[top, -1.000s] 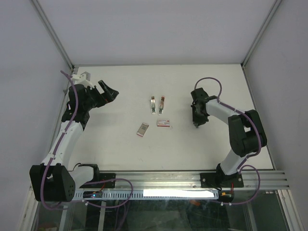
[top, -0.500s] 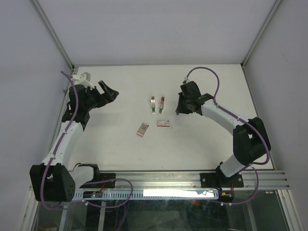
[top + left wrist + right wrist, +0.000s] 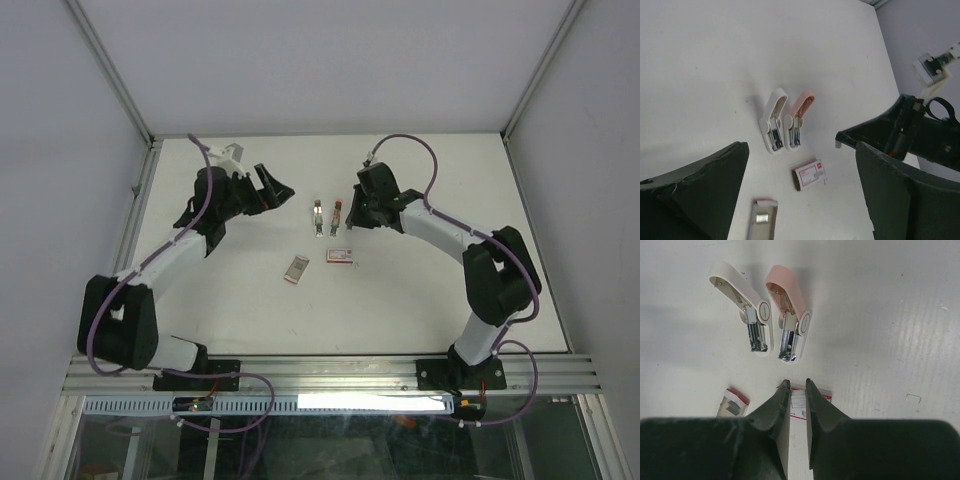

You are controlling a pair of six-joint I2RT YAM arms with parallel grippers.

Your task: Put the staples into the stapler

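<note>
Two small staplers lie open side by side in mid-table: a white stapler (image 3: 317, 218) (image 3: 773, 121) (image 3: 747, 300) and a pink stapler (image 3: 336, 216) (image 3: 797, 119) (image 3: 788, 310). The other staples (image 3: 296, 268) (image 3: 761, 218) (image 3: 733, 409) are a silvery-grey block in a small open tray, nearer than the staplers. A red-and-white box (image 3: 341, 254) (image 3: 810, 174) lies beside it. My left gripper (image 3: 272, 189) (image 3: 800, 146) is wide open and empty, left of the staplers. My right gripper (image 3: 351, 222) (image 3: 796, 383) is nearly shut on a small block of staples, hovering just right of the pink stapler, above the box.
The white table (image 3: 430, 300) is ringed by grey walls and a metal rail at its near edge. A loose bent staple (image 3: 913, 398) lies on the table to the right. The right arm's black wrist (image 3: 900, 130) shows in the left wrist view.
My left arm has swung right, from the table's left edge toward the staplers. My right gripper has moved left and farther back, from the right side to beside the pink stapler.
</note>
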